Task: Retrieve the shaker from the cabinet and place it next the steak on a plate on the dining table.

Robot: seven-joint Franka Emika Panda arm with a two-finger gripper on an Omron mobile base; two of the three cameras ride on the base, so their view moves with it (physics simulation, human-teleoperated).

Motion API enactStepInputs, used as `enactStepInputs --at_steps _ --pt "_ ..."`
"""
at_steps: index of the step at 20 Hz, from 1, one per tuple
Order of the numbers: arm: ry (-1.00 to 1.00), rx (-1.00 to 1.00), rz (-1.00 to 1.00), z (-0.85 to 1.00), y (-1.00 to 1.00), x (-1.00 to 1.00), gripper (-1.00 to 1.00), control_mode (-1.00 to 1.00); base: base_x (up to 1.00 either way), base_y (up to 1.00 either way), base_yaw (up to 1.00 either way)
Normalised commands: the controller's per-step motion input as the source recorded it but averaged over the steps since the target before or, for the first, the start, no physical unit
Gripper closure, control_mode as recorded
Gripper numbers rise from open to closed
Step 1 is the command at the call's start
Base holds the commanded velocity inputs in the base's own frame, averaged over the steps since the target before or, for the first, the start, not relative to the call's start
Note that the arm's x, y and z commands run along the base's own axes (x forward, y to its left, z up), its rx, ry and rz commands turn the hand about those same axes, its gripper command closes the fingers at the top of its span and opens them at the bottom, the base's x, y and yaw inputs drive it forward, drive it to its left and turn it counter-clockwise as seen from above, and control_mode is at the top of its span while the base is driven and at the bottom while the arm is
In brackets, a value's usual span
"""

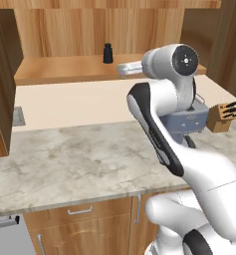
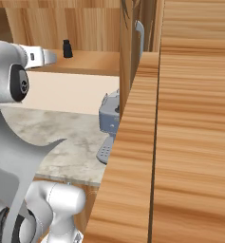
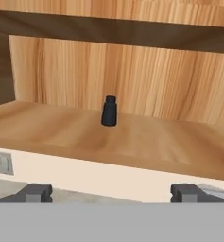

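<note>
The small black shaker (image 1: pixel 108 53) (image 2: pixel 66 49) (image 3: pixel 109 111) stands upright and alone on the wooden shelf of the open wall cabinet (image 1: pixel 64 69) (image 3: pixel 146 142), near its back wall. My gripper (image 3: pixel 112 193) is open, its two dark fingertips (image 3: pixel 38 193) spread wide with nothing between them. It hangs in front of the shelf edge, well short of the shaker, and points straight at it. The steak, the plate and the dining table are out of view.
A marbled kitchen counter (image 1: pixel 64 164) with drawers (image 1: pixel 79 211) runs under the cabinet. A knife block (image 1: pixel 224 117) stands at its right end. A wall outlet (image 1: pixel 18 115) (image 3: pixel 4 163) sits below the shelf. Dark cabinet doors (image 1: pixel 0 74) (image 2: pixel 180 142) stand open on both sides.
</note>
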Motion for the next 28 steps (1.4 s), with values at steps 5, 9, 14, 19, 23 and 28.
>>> enactStepInputs --at_steps 5,9,14,19,23,28 --pt "-0.03 0.0 0.01 0.0 0.08 0.37 -1.0 -1.0 0.0 0.0 0.0" --pt "0.0 0.0 0.0 0.0 0.0 0.4 -1.0 -1.0 0.0 0.0 0.0" --pt "0.01 0.0 0.0 0.0 0.0 0.42 -1.0 -1.0 0.0 0.0 0.0" --pt "0.04 0.0 0.0 0.0 0.0 0.47 -1.0 -1.0 0.0 0.0 0.0" --pt "0.07 0.0 0.0 0.0 0.04 0.5 -1.0 -1.0 0.0 0.0 0.0" --pt "0.03 -0.01 0.0 0.0 0.0 0.49 -1.0 -1.0 0.0 0.0 0.0"
